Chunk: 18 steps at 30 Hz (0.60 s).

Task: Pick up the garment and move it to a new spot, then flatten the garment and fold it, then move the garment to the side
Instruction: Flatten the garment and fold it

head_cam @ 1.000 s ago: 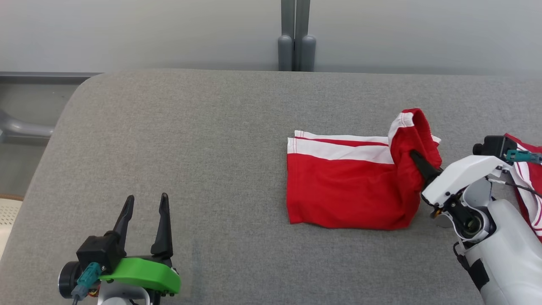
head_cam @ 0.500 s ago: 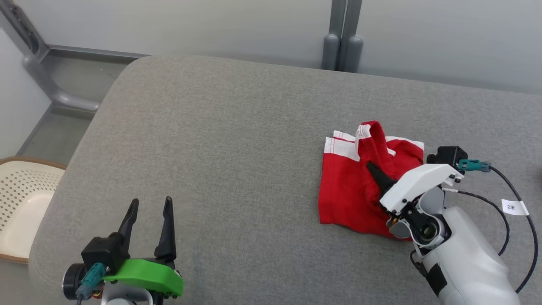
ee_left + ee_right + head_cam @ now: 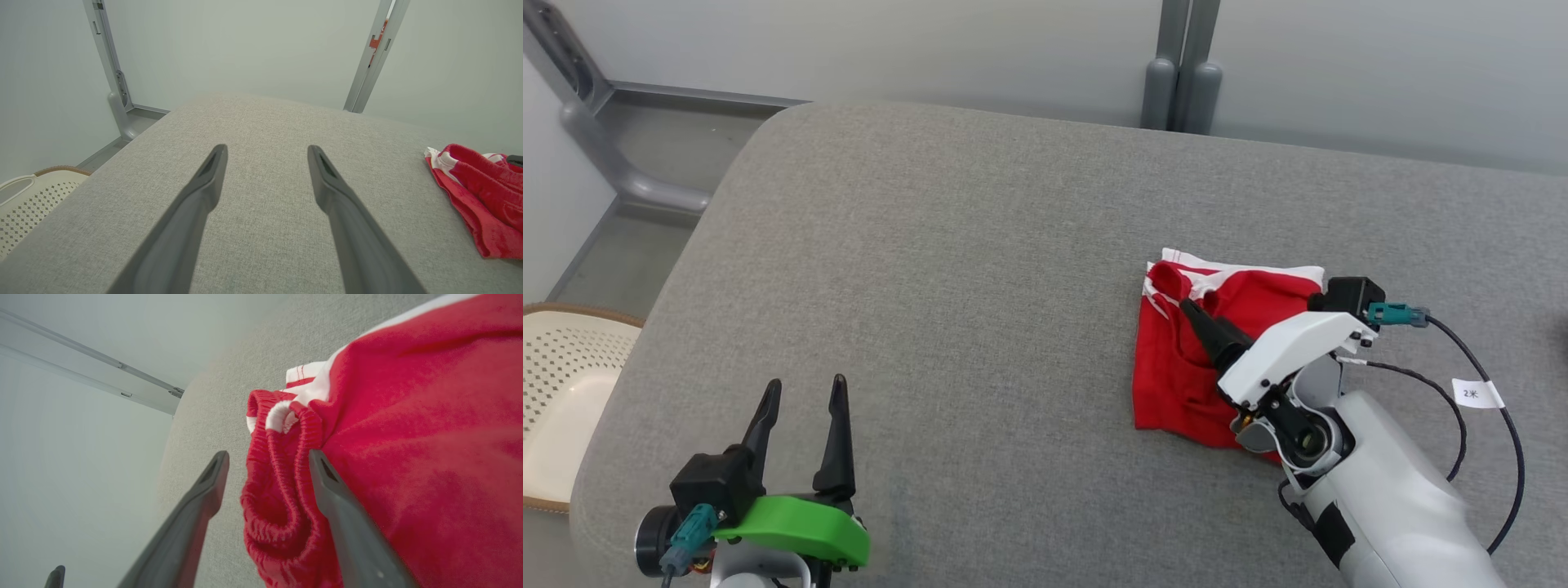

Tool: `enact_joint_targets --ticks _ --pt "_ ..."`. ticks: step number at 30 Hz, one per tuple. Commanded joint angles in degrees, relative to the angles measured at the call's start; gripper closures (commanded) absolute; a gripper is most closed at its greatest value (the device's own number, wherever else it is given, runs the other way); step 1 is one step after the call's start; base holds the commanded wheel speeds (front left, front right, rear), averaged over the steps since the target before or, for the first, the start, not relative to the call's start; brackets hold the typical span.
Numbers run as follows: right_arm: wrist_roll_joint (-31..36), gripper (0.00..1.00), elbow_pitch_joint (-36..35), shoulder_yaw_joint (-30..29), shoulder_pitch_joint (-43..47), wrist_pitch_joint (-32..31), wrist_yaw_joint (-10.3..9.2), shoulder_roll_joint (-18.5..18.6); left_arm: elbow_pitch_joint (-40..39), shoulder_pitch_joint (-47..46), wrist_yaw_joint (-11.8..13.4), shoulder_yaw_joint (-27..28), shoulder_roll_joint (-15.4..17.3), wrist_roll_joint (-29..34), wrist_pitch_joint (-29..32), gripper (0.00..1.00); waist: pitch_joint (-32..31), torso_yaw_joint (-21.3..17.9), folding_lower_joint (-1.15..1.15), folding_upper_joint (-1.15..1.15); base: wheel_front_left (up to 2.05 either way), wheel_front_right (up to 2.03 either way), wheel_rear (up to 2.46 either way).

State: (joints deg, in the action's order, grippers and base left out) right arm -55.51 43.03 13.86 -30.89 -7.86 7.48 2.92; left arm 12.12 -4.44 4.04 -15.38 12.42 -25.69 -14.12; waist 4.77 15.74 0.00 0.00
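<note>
Found on the right part of the grey table (image 3: 931,245): the red garment (image 3: 1176,384), doubled over into a small pile with white stripes at the top. Looks lifted, laid flat and mostly folded. Nothing held in the right gripper (image 3: 267,457), fingers spread wide with the bunchy waistband (image 3: 282,486) lying loose between them. Nothing in the left gripper (image 3: 805,384) either, spread wide above bare table, well apart from the cloth. Left to do, most likely: draw the right gripper back and leave the garment where it lies.
</note>
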Motion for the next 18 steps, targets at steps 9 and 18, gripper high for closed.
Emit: enact_joint_targets --ticks 9,18 --pt "-3.7 0.0 -15.9 2.8 5.4 7.0 0.03 5.9 -0.5 1.6 0.8 1.3 0.0 -1.2 -0.6 0.0 -2.8 -6.5 0.0 0.0 0.0 0.0 0.0" --pt "6.9 0.0 -24.4 3.8 10.9 20.6 0.03 14.8 -1.8 3.2 1.5 2.8 0.1 -0.8 -1.0 0.0 -4.5 -12.6 0.0 0.0 0.0 0.0 0.0"
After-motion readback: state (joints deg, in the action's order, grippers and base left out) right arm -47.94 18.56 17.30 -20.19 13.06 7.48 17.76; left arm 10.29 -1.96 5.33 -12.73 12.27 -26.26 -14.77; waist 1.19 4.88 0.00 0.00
